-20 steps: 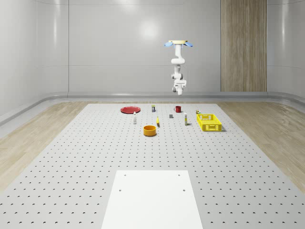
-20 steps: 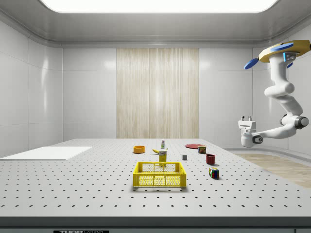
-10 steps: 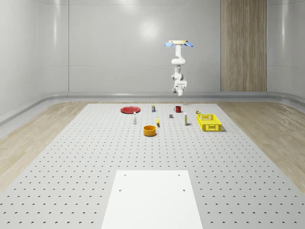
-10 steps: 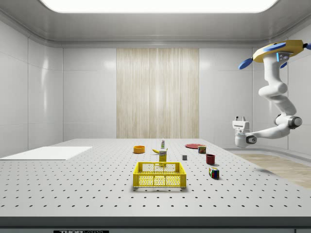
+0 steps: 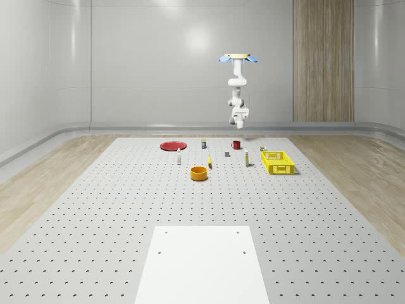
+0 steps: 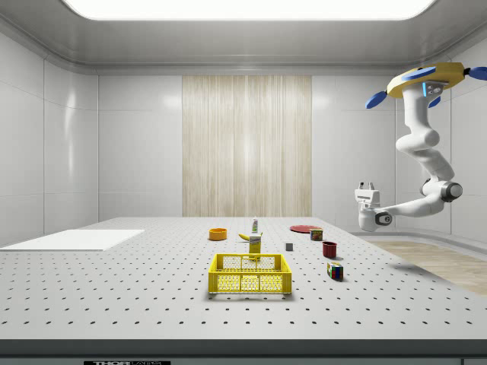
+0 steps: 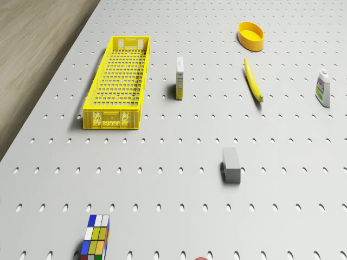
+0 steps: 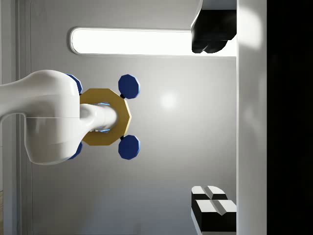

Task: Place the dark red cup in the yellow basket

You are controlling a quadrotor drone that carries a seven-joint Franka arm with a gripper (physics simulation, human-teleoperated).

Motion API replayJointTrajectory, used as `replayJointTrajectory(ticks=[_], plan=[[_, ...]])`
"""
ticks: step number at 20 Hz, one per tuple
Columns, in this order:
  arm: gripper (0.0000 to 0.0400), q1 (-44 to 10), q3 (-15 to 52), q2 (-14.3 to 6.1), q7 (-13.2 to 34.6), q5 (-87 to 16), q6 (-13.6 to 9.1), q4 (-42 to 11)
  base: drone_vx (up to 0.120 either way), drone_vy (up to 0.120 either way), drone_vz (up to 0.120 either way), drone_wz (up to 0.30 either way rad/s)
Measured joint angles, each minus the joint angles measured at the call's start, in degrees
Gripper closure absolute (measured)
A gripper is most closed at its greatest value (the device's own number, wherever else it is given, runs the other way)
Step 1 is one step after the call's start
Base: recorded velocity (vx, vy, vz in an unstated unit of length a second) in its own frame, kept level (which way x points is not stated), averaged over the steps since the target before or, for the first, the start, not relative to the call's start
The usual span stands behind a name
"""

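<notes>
- Whole-scene view: the drone (image 5: 237,58) hovers high over the worktop's (image 5: 95,215) far edge; the cup (image 5: 236,145) stands below it near that edge, and the basket (image 5: 278,162) sits nearer the right edge.
- Side view: the pincer (image 6: 367,185) points upward, and the cup (image 6: 329,249) lies well below it and inward. The pincer is open.
- Drone view: the basket's (image 7: 116,82) long axis runs away from the drone.

Dark red cup (image 6: 329,249) upright, yellow basket (image 6: 250,274) apart
</notes>
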Motion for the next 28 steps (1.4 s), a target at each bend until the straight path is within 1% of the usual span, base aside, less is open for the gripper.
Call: replayJointTrajectory(ticks=[7, 9, 15, 18, 22, 25, 28], plan=[[0.0, -0.14, 0.41, -0.21, 0.06, -0.55, 0.3, -0.21, 0.12, 0.0, 0.0, 0.0], [0.0, -0.21, 0.64, -0.27, 0.1, -0.88, 0.39, -0.27, 0.0, -0.02, 0.0, 0.0], [0.0, -0.65, 2.06, -0.47, 0.36, -2.86, 0.67, -0.51, 0.0, -0.12, 0.0, 0.0], [0.0, -1.1, 3.53, -0.59, 0.63, -4.92, 0.82, -0.71, 0.053, -0.013, 0.0, 0.0], [0.0, -2.19, 7.05, -0.84, 1.3, -9.89, 1.08, -1.34, 0.12, 0.0, 0.0, 0.0], [0.0, -3.65, 11.63, -1.19, 2.22, -16.4, 1.38, -2.58, 0.0, 0.0, -0.107, 0.0], [0.0, -5.98, 18.68, -1.92, 3.82, -26.63, 1.88, -5.54, 0.0, 0.0, -0.12, 0.0]])
